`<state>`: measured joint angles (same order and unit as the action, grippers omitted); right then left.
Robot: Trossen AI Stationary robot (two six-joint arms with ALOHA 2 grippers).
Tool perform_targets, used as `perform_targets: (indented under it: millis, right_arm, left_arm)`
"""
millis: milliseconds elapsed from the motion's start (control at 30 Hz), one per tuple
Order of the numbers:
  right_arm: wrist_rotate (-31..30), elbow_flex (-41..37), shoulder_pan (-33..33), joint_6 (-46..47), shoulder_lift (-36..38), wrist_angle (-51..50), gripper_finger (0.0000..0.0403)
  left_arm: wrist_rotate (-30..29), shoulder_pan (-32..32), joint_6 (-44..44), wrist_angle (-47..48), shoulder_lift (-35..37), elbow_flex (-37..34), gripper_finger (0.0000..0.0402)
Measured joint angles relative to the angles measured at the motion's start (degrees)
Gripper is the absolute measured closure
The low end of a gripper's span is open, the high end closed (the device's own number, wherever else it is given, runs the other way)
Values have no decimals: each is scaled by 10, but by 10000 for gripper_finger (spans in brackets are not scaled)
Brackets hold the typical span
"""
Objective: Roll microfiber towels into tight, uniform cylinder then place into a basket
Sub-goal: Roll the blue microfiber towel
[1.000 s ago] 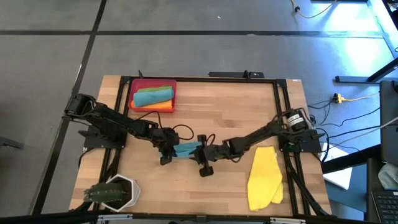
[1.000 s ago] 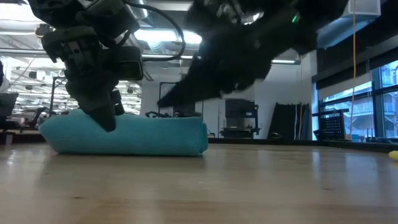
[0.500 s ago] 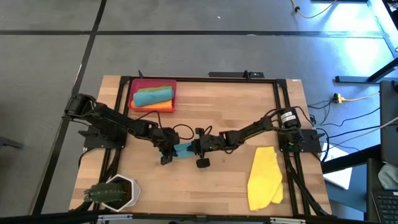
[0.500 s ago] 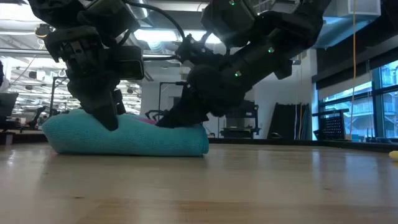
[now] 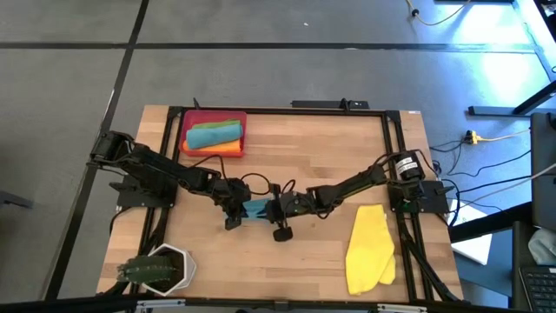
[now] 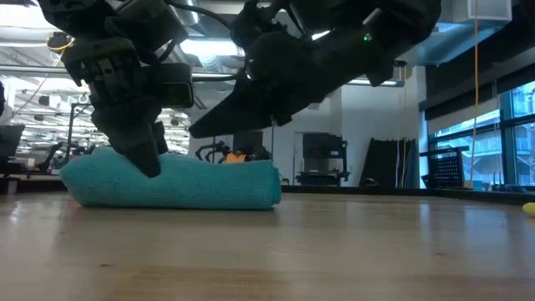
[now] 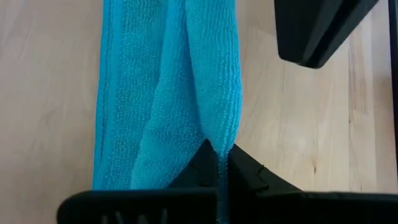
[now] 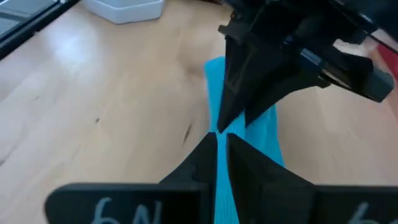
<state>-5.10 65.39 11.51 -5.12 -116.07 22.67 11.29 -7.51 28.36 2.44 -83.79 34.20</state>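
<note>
On the tabletop the red basket sits at the far left corner already holding rolled towels, the yellow towel lies flat near the right front corner, and the teal towel I am rolling lies mid-table toward the front edge. My left gripper is pinched tight on one end of it and my right gripper is nearly shut above the towel, so if we lift or pull unevenly, I judge the loose layers could slip and unroll. The low view shows a plump, even roll resting on the wood, while my left wrist view reveals open folds along its length that the low view hides.
</note>
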Motion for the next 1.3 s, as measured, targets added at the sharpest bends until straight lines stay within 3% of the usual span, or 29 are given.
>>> perform_targets:
  millis: [567,1067,1300]
  right_arm:
    - [-1,1,-42,50,-64,11,366]
    - [0,0,-51,67,-64,5,366]
    - [19,0,-61,81,-64,0,366]
  left_arm:
    - [-27,-2,-17,-8,0,0,399]
    - [-48,-8,-81,-15,7,1,288]
    - [-126,-8,-101,84,45,24,258]
